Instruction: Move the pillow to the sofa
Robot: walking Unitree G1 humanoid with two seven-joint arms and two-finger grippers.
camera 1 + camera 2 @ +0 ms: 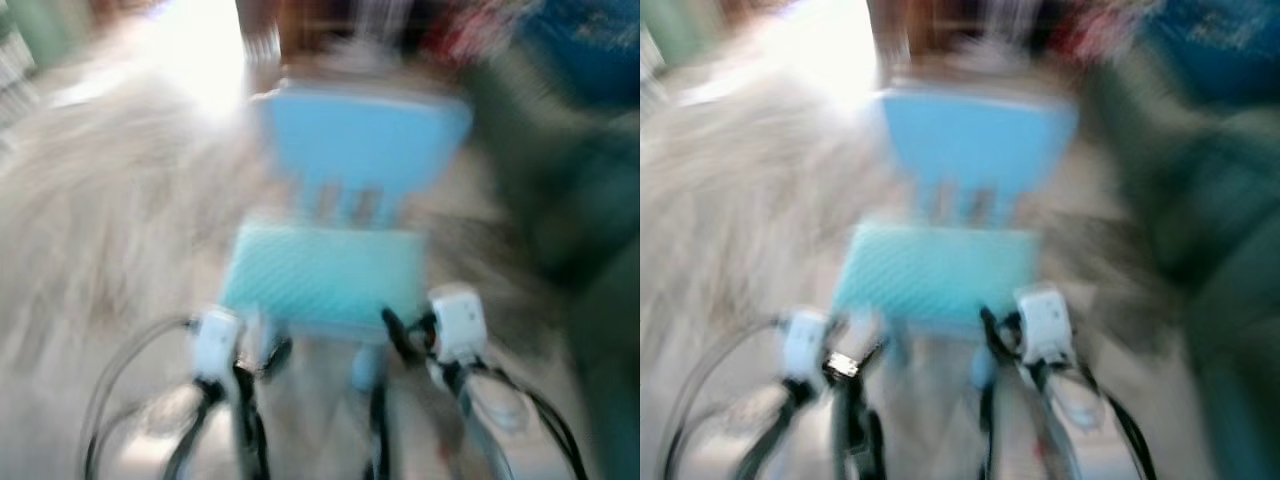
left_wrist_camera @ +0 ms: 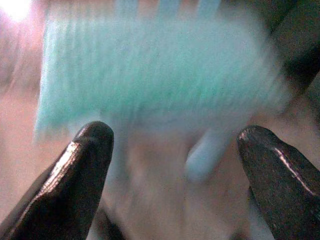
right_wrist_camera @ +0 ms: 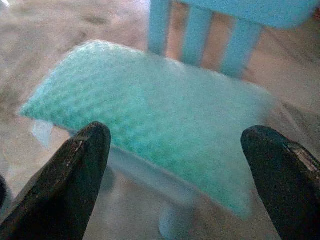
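A teal pillow [image 1: 322,272] with a waffled cover lies flat on the seat of a small light-blue chair [image 1: 362,140], directly ahead of the robot and just beyond both arms. The head views are smeared with blur, which suggests the robot is walking or turning as it closes in. The pillow covers the seat almost edge to edge, its near edge overhanging slightly toward the robot, a position that leaves that edge free to be taken from the front.

The left end effector [image 2: 175,165] points at the pillow's near edge with its two black fingers spread wide and nothing between them. The right end effector [image 3: 175,165] is likewise wide open and empty, its fingers framing the pillow's near corner and the chair leg below it. Both arms are raised side by side, one toward each end of the pillow; that reads as preparation for a two-sided pickup, fitting for a soft, broad thing that would sag from a single pinch.

A dark green mass along the robot's right [image 1: 590,260] is probably the sofa, though blur makes this uncertain. The pillow is not yet grasped, so the task appears to be at the approach stage. The chair stands on a pale floor [image 1: 110,220], with bright light spilling in beyond it.
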